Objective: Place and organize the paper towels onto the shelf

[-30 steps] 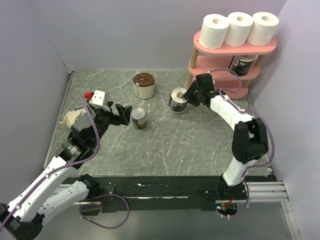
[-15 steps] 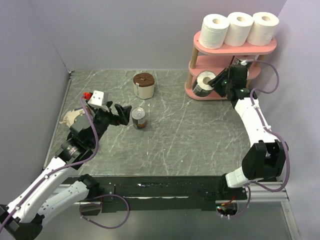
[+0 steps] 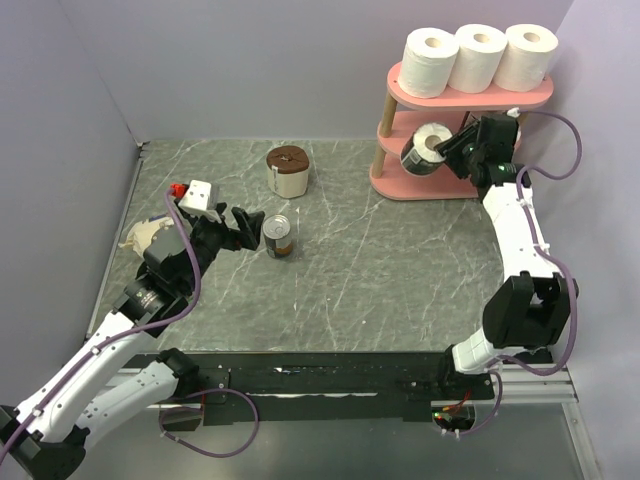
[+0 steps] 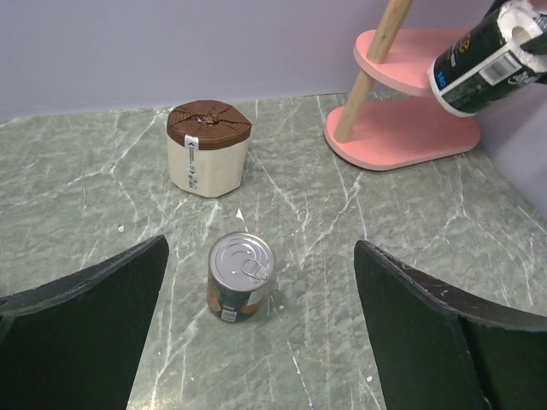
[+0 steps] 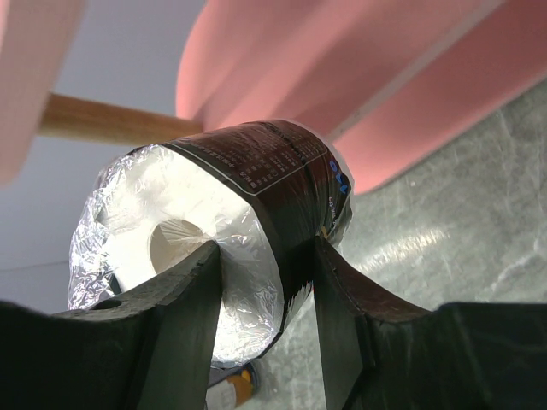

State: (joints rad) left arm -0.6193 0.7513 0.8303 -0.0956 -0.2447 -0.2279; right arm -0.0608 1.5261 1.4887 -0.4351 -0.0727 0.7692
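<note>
The pink shelf (image 3: 470,100) stands at the back right with three white paper towels (image 3: 478,57) in a row on its top board. My right gripper (image 3: 452,152) is shut on a black-printed paper towel roll (image 3: 424,148), held off the table on its side at the left end of the middle tier. In the right wrist view the fingers (image 5: 184,299) pinch the wall of this roll (image 5: 256,179), one inside the core, with the pink boards (image 5: 342,77) just behind. My left gripper (image 3: 250,224) stands open at the table's left, nothing between its fingers.
A small metal can (image 3: 277,236) stands just in front of the left gripper, apart from the fingers. A cream tub with a brown lid (image 3: 288,170) sits mid-table at the back. A pale crumpled object (image 3: 140,237) lies by the left wall.
The right arm has lifted the black-printed roll from the table and carried it right and back to the shelf's middle tier. The left arm has hardly moved.
</note>
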